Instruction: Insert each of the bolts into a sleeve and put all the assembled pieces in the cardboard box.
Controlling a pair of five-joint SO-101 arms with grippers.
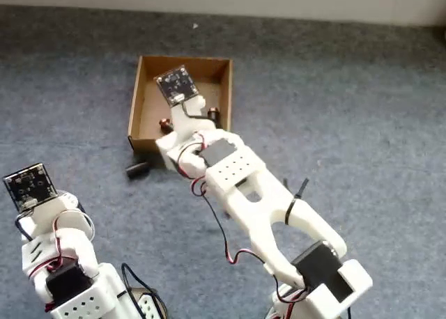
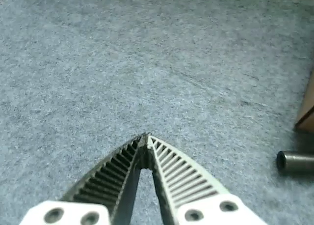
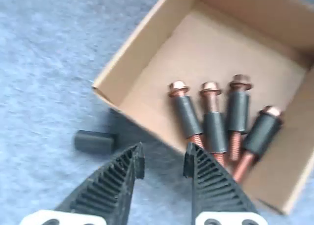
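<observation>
The cardboard box point(image 3: 147, 48) holds several copper bolts, each inside a dark sleeve point(image 3: 214, 129), lying side by side on its floor. My right gripper point(image 3: 163, 162) hangs open just above the box's near wall, with nothing between its fingers. A loose black sleeve point(image 3: 94, 141) lies on the carpet just outside that wall, and no bolt is in it. From above, the same sleeve point(image 1: 137, 170) sits by the box's point(image 1: 136, 96) front left corner. My left gripper point(image 2: 144, 137) is shut and empty over bare carpet, with the sleeve point(image 2: 295, 162) off to one side.
Grey carpet covers the whole work surface. The right arm point(image 1: 237, 173) stretches diagonally from the front right to the box. The left arm point(image 1: 49, 228) stands at the front left, away from the box. A box corner point(image 2: 307, 112) shows in the left wrist view.
</observation>
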